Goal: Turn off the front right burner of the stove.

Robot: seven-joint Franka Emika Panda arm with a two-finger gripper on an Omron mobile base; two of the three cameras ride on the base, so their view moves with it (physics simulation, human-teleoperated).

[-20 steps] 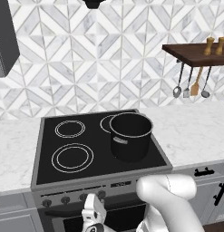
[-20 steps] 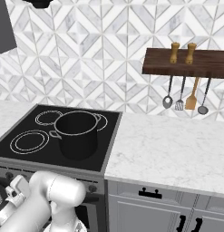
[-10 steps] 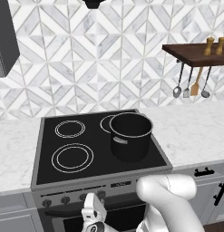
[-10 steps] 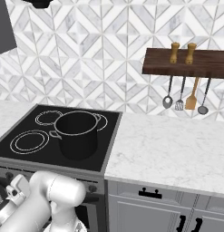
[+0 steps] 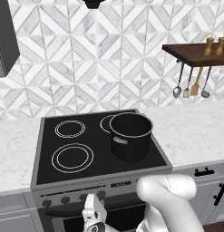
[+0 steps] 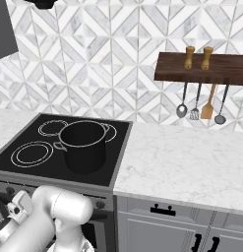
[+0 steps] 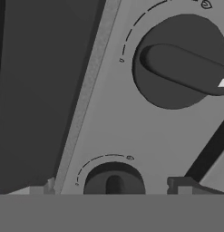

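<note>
Gripper (image 5: 92, 216) jaws spread wide, empty, right up against the stove (image 5: 99, 149) front panel. A knob (image 7: 179, 61) sits just ahead, another knob (image 7: 113, 183) between the tips. Rigid, smooth; pinch across the raised bar, likely stiff to twist.

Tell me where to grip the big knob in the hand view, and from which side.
Grip the knob by its raised bar, probably straight on from the stove front, open jaws straddling the bar's two long flat sides. The round base offers little to pinch.
</note>
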